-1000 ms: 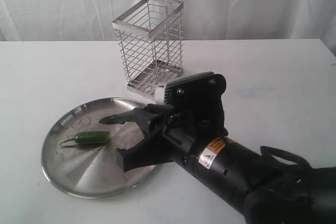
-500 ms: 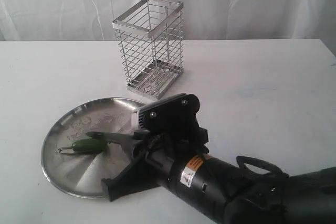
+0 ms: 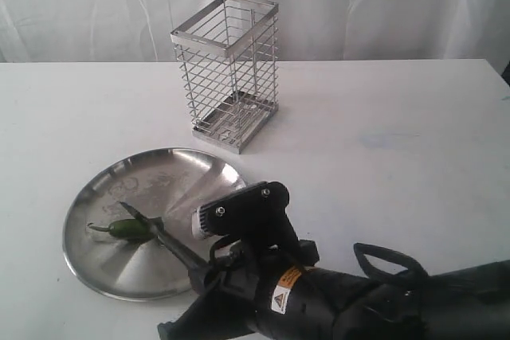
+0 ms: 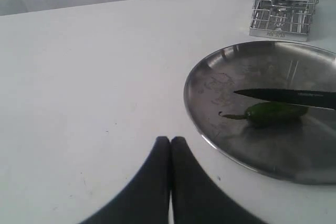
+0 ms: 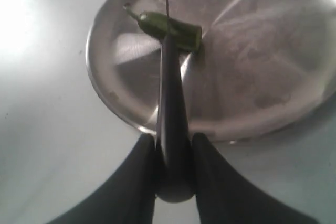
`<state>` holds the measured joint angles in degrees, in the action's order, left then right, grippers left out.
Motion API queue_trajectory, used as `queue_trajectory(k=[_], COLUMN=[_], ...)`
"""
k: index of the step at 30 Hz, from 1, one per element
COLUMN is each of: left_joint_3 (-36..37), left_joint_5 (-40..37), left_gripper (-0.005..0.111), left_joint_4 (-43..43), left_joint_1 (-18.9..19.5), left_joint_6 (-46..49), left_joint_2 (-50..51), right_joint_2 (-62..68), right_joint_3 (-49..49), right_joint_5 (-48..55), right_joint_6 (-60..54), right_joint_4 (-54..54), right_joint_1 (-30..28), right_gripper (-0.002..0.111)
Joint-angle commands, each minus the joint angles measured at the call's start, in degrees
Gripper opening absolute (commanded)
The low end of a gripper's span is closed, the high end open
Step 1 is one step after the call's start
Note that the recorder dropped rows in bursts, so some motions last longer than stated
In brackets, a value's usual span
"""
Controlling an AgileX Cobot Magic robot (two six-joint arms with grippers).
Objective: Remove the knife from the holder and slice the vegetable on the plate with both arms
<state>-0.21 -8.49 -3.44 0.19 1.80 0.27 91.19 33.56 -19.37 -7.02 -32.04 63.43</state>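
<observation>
Knife, all black, is grasped by its handle between the two fingers of the right gripper, which is clenched on it. Its blade reaches over the plate with the pointed tip toward the plate's left part.

Outside the rim of the plate, over bare white table, the left gripper is pressed closed with its two black fingertips touching and nothing between them. It is apart from the rim, and it is held above the table.

On the left part of the plate lies the vegetable, a small dark green chili with a thin curved stem that points to the plate's left rim. The blade crosses over the chili near its middle. In the left wrist view the blade is level and just above the green body; I cannot tell if the edge touches it or has gone into it.

Behind the plate, and apart from its rim, the holder stands upright in front of a white curtain.

At the right of the plate the thick black right arm comes in low. It carries an orange-and-white sticker, and its front part covers the near right rim of the plate in the exterior view.
</observation>
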Motion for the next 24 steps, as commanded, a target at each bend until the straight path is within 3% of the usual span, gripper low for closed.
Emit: queue_trajectory(k=[1,9,15,24], left_joint_3=[0.21,0.21,0.21,0.21], left_joint_5=[-0.06,-0.06,-0.06,-0.06], left_gripper=[0.000,0.000,0.000,0.000], left_joint_4=[-0.33,-0.33,-0.33,-0.33], left_joint_1=[-0.30,-0.30,-0.30,-0.30], left_joint_6=[-0.24,-0.24,-0.24,-0.24], left_joint_2=[-0.27,-0.27,-0.27,-0.27], right_joint_2=[1.62,2.37,3.64,4.36], right_joint_3=[-0.19,0.18,1.04,1.26], right_joint_5=[2.32,3.99,10.68,9.37], right_joint_6=[-0.43,-1.31,-2.24,-1.74], right_joint_4=[-5.46,-6.72,-6.91,-7.65], right_joint_1=[0.11,0.11,0.11,-0.12], right_gripper=[0.000,0.000,0.000,0.000])
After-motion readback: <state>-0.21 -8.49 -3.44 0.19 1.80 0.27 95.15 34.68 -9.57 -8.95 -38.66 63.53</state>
